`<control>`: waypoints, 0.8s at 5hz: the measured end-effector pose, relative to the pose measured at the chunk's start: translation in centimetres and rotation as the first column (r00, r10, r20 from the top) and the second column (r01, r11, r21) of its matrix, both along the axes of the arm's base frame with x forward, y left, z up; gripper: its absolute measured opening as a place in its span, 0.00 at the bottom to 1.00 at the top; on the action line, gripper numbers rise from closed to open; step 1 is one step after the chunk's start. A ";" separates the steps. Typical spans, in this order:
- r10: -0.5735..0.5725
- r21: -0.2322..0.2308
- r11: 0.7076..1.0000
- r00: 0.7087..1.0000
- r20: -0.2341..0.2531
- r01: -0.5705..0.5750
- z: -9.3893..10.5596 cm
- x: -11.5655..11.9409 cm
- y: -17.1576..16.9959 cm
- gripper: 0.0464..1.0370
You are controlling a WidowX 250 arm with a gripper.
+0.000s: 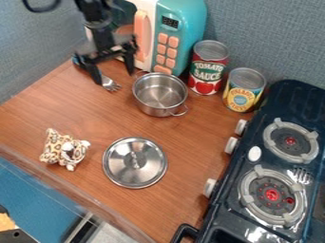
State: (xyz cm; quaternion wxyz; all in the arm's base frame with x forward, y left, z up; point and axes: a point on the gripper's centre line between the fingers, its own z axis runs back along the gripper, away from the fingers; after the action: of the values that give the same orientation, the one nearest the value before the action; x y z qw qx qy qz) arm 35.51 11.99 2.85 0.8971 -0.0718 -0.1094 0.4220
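Brown wooden counter (pixel 194 135). A dark toy stove (pixel 287 98) is placed right of a teal microwave (pixel 181 29). Before the microwave are seen a black gripper (pixel 114 77), spread wide, a steel pot (pixel 158 92) and, near the gripper, a fork (pixel 110 84).

The camera is mounted above the counter (pixel 95 111) and faces down at a steep slant toward the toy microwave (pixel 181 16) and blue wall (pixel 266 38). Range is moderate: both the counter's near edge and the wall fall within frame. The pot (pixel 155 108) lies above centre; the stove (pixel 292 95) occupies the right side. Exact mounting height cannot be determined.
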 end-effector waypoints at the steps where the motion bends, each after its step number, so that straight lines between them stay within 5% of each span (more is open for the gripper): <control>1: -0.066 0.010 0.998 0.997 -0.030 0.067 -0.2 0.2 -1.6 0.96; 2: -0.148 0.003 0.989 0.984 -0.098 0.149 -2.5 1.2 -3.7 0.96; 4: -0.181 0.022 0.982 0.972 -0.150 0.186 -4.4 2.2 -4.0 0.92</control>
State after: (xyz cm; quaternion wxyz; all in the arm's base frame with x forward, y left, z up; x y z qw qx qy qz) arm 37.69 8.01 -1.55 0.9391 -0.0341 -0.0432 0.3393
